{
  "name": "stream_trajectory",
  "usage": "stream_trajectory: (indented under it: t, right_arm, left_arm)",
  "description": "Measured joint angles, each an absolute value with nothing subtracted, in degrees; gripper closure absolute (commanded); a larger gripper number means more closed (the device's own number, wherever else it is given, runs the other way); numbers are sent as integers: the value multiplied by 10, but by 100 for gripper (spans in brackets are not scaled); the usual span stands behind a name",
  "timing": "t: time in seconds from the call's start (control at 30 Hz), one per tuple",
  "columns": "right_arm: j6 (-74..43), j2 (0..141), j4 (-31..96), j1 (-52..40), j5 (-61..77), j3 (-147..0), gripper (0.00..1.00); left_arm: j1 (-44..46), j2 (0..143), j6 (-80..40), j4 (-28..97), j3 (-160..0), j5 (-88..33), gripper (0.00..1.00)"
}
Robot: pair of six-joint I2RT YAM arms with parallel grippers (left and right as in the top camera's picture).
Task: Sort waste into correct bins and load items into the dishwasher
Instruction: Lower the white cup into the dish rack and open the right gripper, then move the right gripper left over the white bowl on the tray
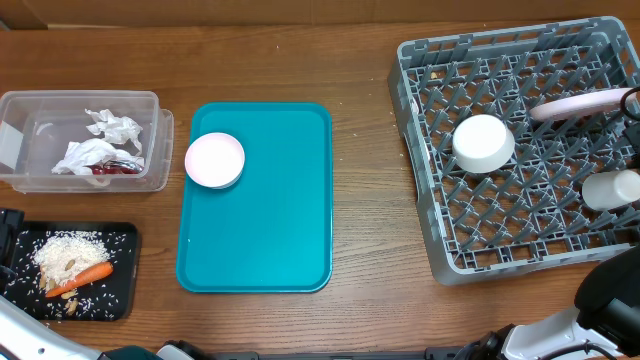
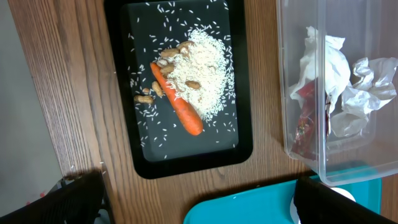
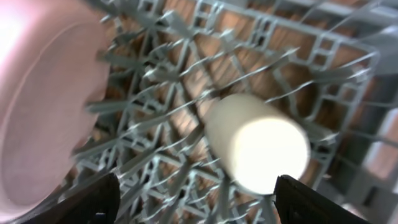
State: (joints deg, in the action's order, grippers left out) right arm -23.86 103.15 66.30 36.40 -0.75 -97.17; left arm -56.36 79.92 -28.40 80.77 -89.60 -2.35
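Right gripper [image 3: 202,202]: the two dark fingers stand wide apart at the lower corners of the wrist view, and nothing is clamped between them. Directly below the gap, a small white cup [image 3: 258,146] lies on its side on the lattice floor of the grey dish rack [image 3: 161,93], apart from both fingers. A pale pink plate [image 3: 43,106] stands on edge among the pegs just to the left of the cup (this view is blurred, so finer detail is not readable). From overhead, a white bowl [image 1: 483,142] sits upside down near the rack's centre.

Left gripper [image 2: 202,196]: the fingers are spread fully and hold nothing. It hovers over the wooden table, near the corner of the teal tray [image 1: 270,220].

Beyond the left gripper lies the black tray [image 2: 186,160]. It contains a heap of rice [image 2: 202,68], an orange carrot piece [image 2: 177,106] lying against the heap, and a few brown scraps beside them. Next to the black tray stands the clear tub [image 2: 283,74], which holds crumpled white napkins [image 2: 348,87] and a red wrapper [image 2: 305,118].

One round pale pink dish [image 1: 214,159] rests on the teal tray at its upper left corner, the side nearest the tub.
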Motion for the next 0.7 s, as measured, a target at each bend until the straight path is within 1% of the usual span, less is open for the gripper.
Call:
stream_trajectory:
  t: [0.07,0.2,0.27,0.33,0.47,0.5,0.53,0.57,0.63,0.67,0.7]
  right_arm:
    - [-240,1025,665,364,24,-972,18]
    - [-240,962,660,364,82,-971,16]
    - [-241,873,657,364,122,-972,13]
    - [-239,814,657,364,170,-973,13]
    - [-235,757,655,339,275,-976,14]
    - [-234,754,651,295,307,-976,14]
    - [-233,756,649,271,321,-976,15]
    - [-229,766,635,208,333,-976,16]
    - [-220,781,616,124,342,-975,16]
    - [-208,795,589,43,321,-974,14]
    - [-200,805,575,-16,313,-974,13]
  left_arm:
    - [-564,799,-284,808,-896,-24,0]
    - [-564,799,-284,808,-896,-23,0]
    - [-564,799,-284,808,-896,-23,0]
    - [-564,799,-284,808,-896,-24,0]
    - [-564,799,-284,808,-896,-23,0]
    - [-564,799,-284,808,-896,-24,0]
    - [-564,799,-284,808,-896,-23,0]
    - [-564,799,-284,808,-896,-23,0]
    - [-564,799,-284,808,-896,-24,0]
    - [-564,799,-284,808,-896,-24,0]
    - [-564,799,-284,808,-896,-23,0]
